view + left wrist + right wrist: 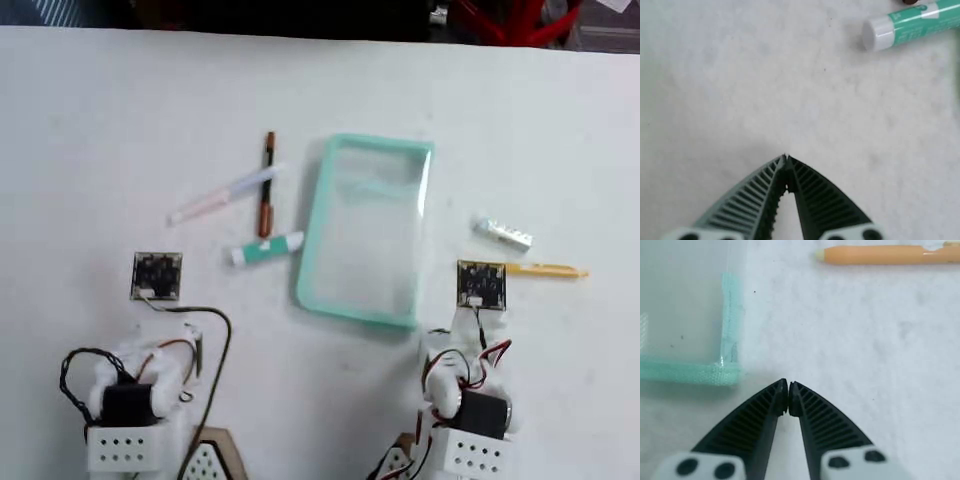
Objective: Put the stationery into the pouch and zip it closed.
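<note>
A clear pouch (365,232) with a teal border lies flat in the middle of the table. To its left lie a brown pen (267,185), a pink-and-white pen (222,197) and a green-and-white marker (266,248). On its right are a small white piece (503,233) and an orange pen (545,270). My left gripper (786,157) is shut and empty over bare table, short of the marker (912,26). Also shut and empty, my right gripper (788,385) sits just off the pouch's near corner (690,372), with the orange pen (885,254) farther out.
The left arm (130,400) and right arm (465,400) sit folded at the table's near edge. A cable (215,350) loops beside the left arm. The white table (100,120) runs to a dark far edge.
</note>
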Robot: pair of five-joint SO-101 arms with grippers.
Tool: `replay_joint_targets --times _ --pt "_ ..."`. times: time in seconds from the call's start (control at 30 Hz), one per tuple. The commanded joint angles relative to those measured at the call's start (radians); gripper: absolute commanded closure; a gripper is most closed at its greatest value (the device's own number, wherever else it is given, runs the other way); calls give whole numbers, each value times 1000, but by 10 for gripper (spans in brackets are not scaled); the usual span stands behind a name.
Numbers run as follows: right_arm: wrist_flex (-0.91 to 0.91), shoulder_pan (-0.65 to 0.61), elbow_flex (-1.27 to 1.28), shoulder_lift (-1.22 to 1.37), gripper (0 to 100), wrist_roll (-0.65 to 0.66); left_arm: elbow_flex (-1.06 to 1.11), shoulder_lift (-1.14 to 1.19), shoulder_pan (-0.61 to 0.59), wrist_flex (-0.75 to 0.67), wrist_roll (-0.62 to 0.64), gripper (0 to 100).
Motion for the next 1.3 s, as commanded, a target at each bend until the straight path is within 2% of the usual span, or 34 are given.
replay_joint_targets --times 0.0,1.03,1.1,1.27 --pt "8 -7 9 -5 976 -6 -3 -4 7 3 11 976" --pt "8 -7 9 -5 976 -9 -3 -4 13 -2 11 976" --pt "8 -8 9 -5 975 -8 -5 -8 13 -86 11 976" --pt "8 -7 9 -5 975 -8 -6 -45 21 -431 11 976"
